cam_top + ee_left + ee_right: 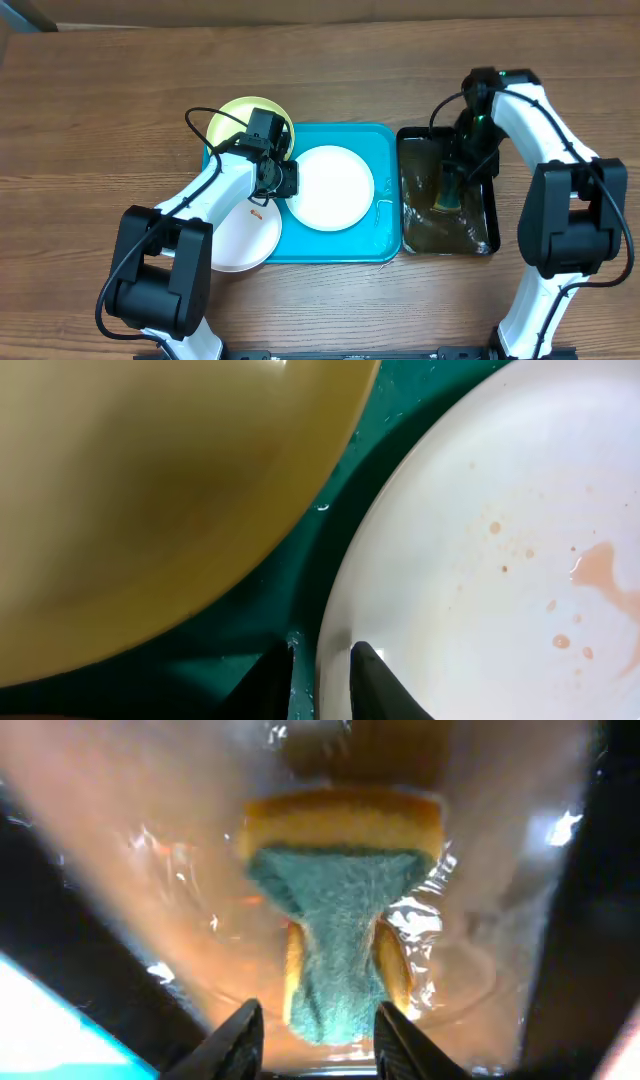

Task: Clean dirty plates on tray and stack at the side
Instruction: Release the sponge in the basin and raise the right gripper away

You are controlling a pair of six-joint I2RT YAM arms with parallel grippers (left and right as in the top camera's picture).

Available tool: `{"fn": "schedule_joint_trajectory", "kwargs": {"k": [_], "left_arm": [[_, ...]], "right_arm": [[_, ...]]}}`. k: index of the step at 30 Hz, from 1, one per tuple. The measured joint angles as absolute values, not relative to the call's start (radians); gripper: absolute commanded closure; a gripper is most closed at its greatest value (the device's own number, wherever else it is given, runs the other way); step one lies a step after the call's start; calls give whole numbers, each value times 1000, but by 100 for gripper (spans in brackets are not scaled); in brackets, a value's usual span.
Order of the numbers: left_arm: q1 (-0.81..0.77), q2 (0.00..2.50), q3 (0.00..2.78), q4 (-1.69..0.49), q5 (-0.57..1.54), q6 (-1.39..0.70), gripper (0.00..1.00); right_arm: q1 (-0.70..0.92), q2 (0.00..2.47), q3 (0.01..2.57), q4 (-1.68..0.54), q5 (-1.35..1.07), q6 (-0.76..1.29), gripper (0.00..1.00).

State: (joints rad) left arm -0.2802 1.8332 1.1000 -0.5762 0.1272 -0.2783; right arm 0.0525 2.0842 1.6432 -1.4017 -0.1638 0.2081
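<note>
A white plate (335, 187) with orange smears lies on the turquoise tray (330, 250). My left gripper (287, 180) is closing on this plate's left rim; in the left wrist view the fingers (320, 650) straddle the rim of the plate (480, 560). The yellow-green plate (235, 118) sits at the tray's far left corner and fills the upper left of the left wrist view (150, 490). A second white plate (245, 240) lies at the tray's near left edge, partly under my left arm. My right gripper (449, 190) is open, its fingers (315, 1010) on either side of a sponge.
A narrower black tray (487, 235) holding brownish water stands right of the turquoise tray. A yellow sponge with a green scrub face (340, 890) lies folded in it. Brown wooden table (100, 90) surrounds both trays.
</note>
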Motion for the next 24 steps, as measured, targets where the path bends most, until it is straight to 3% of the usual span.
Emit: {"fn": "schedule_joint_trajectory", "kwargs": {"k": [4, 5, 6, 11, 24], "left_arm": [[-286, 1833, 1100, -584, 127, -278, 80], [-290, 1833, 1100, -583, 127, -279, 82], [-297, 1833, 1100, -582, 127, -278, 84], [-334, 1833, 1100, -567, 124, -278, 96], [-345, 1833, 1256, -808, 37, -278, 96]], "right_arm": [[-5, 2083, 1761, -1459, -176, 209, 59], [-30, 2082, 1787, -1468, -184, 209, 43], [-54, 2082, 1804, -1470, -194, 210, 0], [-174, 2077, 1823, -1474, -214, 210, 0], [-228, 2077, 1823, -1316, -230, 210, 0]]}}
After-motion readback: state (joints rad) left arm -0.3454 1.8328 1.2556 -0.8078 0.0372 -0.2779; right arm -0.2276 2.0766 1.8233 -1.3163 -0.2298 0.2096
